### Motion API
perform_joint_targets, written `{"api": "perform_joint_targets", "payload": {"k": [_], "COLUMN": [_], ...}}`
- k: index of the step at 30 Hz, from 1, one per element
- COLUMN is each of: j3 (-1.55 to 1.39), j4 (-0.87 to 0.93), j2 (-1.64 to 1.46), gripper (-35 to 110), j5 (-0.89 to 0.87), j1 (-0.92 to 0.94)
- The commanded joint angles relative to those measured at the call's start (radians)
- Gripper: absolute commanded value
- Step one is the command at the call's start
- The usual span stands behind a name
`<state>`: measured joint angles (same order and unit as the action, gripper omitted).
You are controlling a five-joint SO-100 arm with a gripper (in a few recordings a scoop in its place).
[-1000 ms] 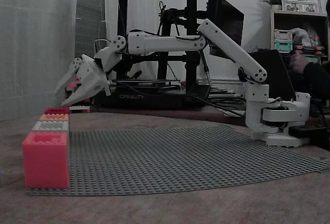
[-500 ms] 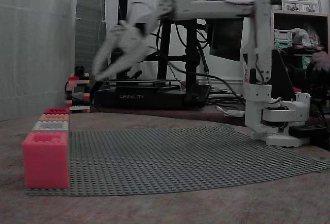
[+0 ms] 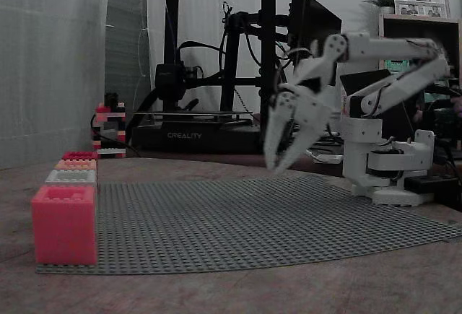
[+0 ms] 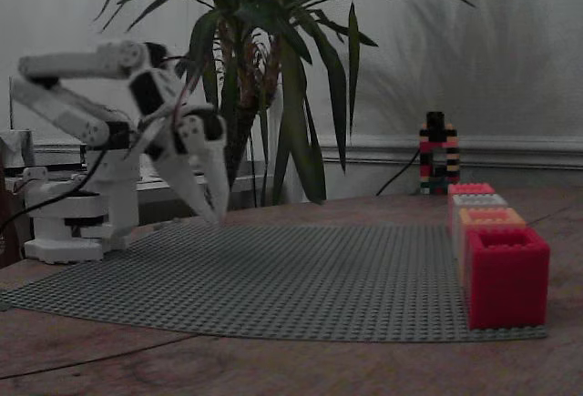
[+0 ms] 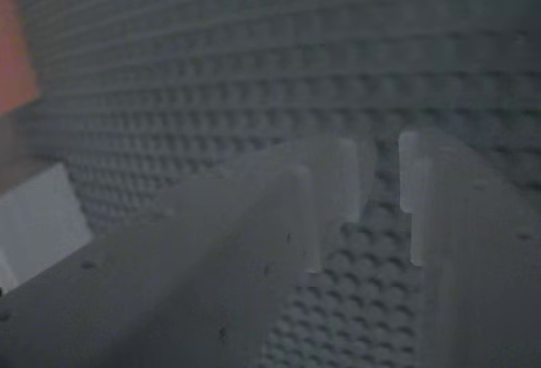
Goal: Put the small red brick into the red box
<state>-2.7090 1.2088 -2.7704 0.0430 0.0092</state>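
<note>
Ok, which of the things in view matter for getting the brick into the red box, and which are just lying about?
Job in hand: the low red box at the far end of the row; the gripper, hanging over the studded mat.

Lying about: big pink box; orange box; grey box; brick tower; 3D printer; plant.

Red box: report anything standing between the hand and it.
Nothing visible does. Only bare grey baseplate lies between the hand and the red box; the other boxes line up beside it, nearer the camera.
</note>
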Motion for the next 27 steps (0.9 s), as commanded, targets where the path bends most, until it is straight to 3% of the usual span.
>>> {"api": "perform_joint_targets", "payload": {"k": [1,10,27], "j3": [-0.061,-0.150,-0.153], "j4": [0.064,0.192,0.195], "j2": [-0.179,-0.437,-0.449], "gripper": [0,0,0], "j5": [0.002,-0.038,-0.069], "j1": [-0.002,-0.015,-0.029]}}
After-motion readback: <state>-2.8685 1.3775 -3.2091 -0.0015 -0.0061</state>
